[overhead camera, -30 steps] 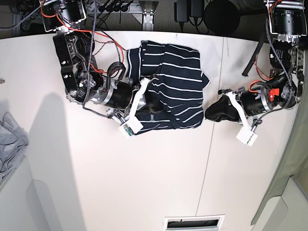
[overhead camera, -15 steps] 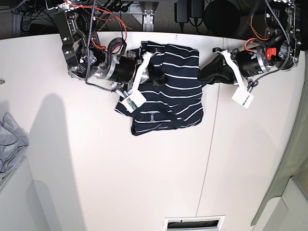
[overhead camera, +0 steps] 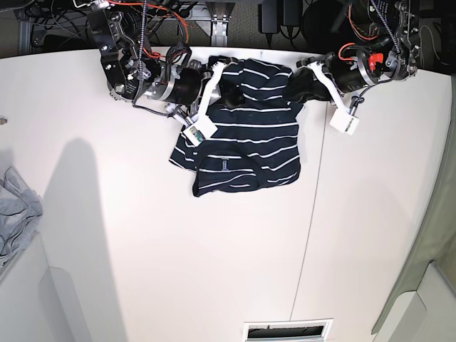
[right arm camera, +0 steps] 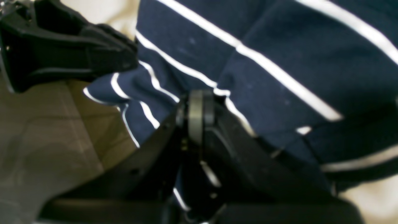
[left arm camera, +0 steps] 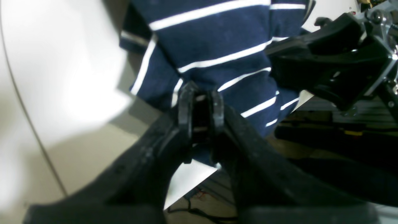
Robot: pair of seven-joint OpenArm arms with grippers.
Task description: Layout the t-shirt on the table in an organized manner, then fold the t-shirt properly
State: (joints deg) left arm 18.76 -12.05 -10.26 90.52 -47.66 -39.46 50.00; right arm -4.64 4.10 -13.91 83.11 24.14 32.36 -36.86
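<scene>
Both grippers are clamped on the far edge of the dark navy t-shirt with thin white stripes: the right gripper pinches fabric with its jaws fully together, and the left gripper holds a fold between narrowly parted jaws. Its long axis runs from the grippers toward the near side, collar end nearest, the left arm closer to its own side edge than the right arm. It lies partly crumpled on the broad matte white table, leaving ample bare surface for spreading.
</scene>
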